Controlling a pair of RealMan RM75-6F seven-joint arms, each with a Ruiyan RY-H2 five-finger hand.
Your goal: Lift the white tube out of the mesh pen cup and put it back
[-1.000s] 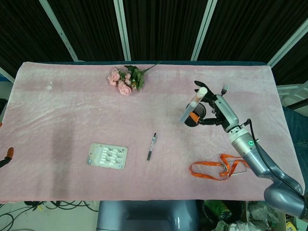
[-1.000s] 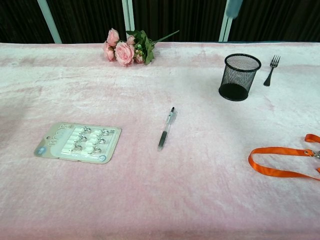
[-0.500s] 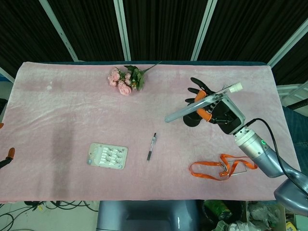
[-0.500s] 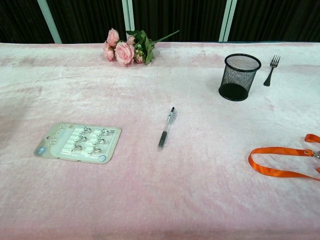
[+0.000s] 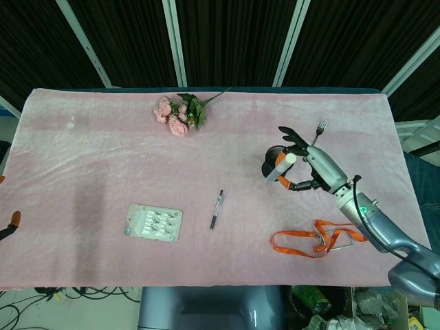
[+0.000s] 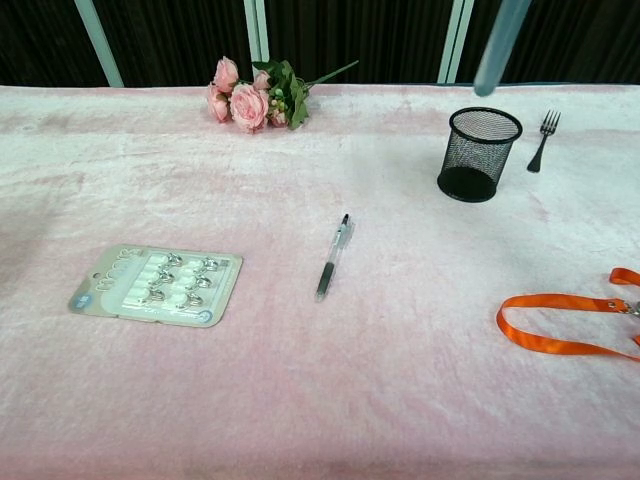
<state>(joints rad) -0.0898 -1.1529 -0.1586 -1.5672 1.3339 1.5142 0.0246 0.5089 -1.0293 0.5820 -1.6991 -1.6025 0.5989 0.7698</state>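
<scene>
right hand [image 5: 302, 167]: gripping white tube [image 6: 499, 45] | tube: in the air just above mesh cup [image 6: 479, 154], lower end clear of rim | left hand: at left edge of head view | fork [image 6: 541, 139]: on counter [image 6: 300, 390] just beside cup | pen [image 6: 331, 257]: well apart from cup

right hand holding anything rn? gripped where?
Yes: the right hand holds the white tube near its upper end, lower end hanging above the mesh pen cup. Left hand holds nothing visible.
</scene>
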